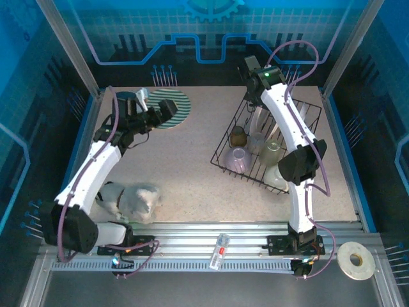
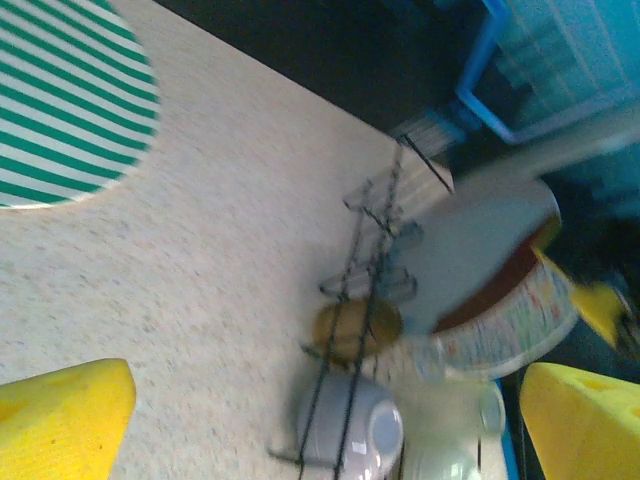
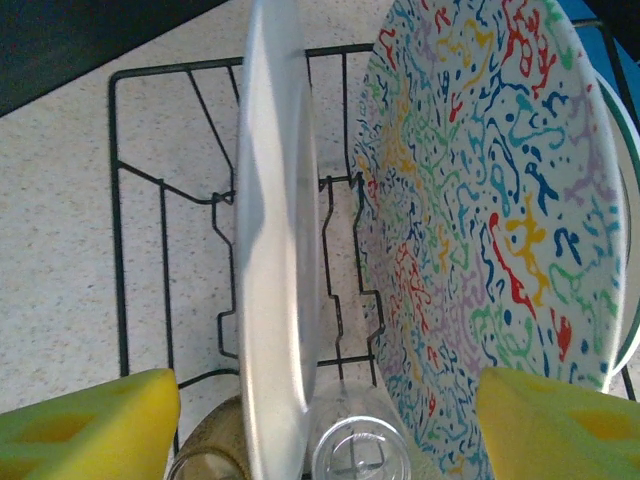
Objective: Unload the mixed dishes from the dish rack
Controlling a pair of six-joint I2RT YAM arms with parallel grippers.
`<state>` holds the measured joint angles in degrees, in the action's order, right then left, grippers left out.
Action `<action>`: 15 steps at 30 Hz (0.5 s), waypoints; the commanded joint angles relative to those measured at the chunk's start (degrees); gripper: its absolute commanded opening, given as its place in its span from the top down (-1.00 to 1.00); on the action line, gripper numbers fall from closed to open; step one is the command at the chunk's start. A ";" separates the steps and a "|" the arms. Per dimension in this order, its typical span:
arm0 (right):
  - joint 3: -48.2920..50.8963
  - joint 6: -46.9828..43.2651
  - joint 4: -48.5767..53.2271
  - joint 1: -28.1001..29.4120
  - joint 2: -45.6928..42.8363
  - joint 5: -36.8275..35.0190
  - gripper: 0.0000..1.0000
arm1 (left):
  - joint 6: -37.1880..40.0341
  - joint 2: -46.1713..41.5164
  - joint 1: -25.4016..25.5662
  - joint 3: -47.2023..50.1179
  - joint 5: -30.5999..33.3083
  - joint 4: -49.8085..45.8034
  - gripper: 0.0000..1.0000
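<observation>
Two large plates stood on edge in the dish rack [image 3: 114,200] directly below your right gripper [image 3: 328,392]: a plain white plate [image 3: 275,250] seen edge-on, and just beside it a patterned plate [image 3: 480,200] with its squiggled face showing. Your right fingers were spread wide and held nothing. One sat outside the white plate and the other outside the patterned one, so closing there would likely have trapped both.

I judged these plates to be stiff, smooth and probably slick, heavier than the cups, and liable to chip if they knocked together or caught a prong. The place to take one was its upper rim, one pad on each face, pinching a single plate only and lifting straight up out of the wires.

A brown cup [image 3: 210,440] and a clear cup [image 3: 355,450] sat lower in the rack. Both looked light and would best be taken by the wall near the lip. A lilac bowl [image 1: 238,160] lay at the rack's near corner.

Your left gripper [image 2: 328,375] was also wide and empty, hovering near a striped plate [image 1: 182,105] that lay flat on the table [image 1: 179,173], well apart from the rack.
</observation>
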<state>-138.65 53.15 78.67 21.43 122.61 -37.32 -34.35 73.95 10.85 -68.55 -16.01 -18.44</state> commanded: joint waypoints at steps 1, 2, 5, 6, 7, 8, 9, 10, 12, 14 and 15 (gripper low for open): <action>-2.69 0.66 1.87 -0.94 1.78 -0.52 -0.49 | 8.03 -3.83 4.80 -0.79 1.91 -7.51 -0.99; -3.21 0.67 2.00 -1.08 2.37 -0.47 -0.45 | 8.31 -4.52 6.62 -0.60 2.01 -7.81 -0.99; -4.70 0.47 2.25 -1.12 4.04 -0.47 -0.35 | 9.73 -5.46 11.76 -0.77 3.04 -9.52 -0.98; -5.10 0.54 2.36 -1.12 4.48 -0.56 -0.32 | 10.15 -5.57 13.22 -1.10 3.74 -10.13 -0.99; -5.54 0.53 2.45 -1.15 5.03 -0.52 -0.29 | 10.55 -5.62 14.66 -1.40 4.41 -10.64 -0.99; -5.89 0.58 2.61 -1.17 5.55 -0.33 -0.24 | 10.63 -5.72 15.68 -1.58 4.73 -10.88 -0.99; -6.30 0.68 2.76 -1.22 5.92 -0.30 -0.20 | 10.42 -5.79 16.18 -1.58 4.76 -10.79 -0.98; -6.60 0.65 2.94 -1.30 6.35 -0.32 -0.14 | 10.44 -5.90 16.78 -1.65 4.77 -10.74 -0.98; -6.81 0.97 3.15 -1.45 6.76 -0.38 -0.07 | 10.44 -5.91 17.35 -1.90 4.99 -10.88 -0.99; -6.79 1.26 3.24 -1.61 6.94 -0.30 0.01 | 10.68 -6.14 17.33 -2.04 5.11 -11.01 -0.99; -6.81 1.05 3.24 -1.65 7.03 -0.26 0.05 | 10.81 -6.14 17.35 -2.27 5.23 -11.01 -0.99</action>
<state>-143.70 53.17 79.81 20.53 128.64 -37.06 -25.32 69.04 27.94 -68.75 -12.32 -28.08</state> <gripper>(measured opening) 0.483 0.992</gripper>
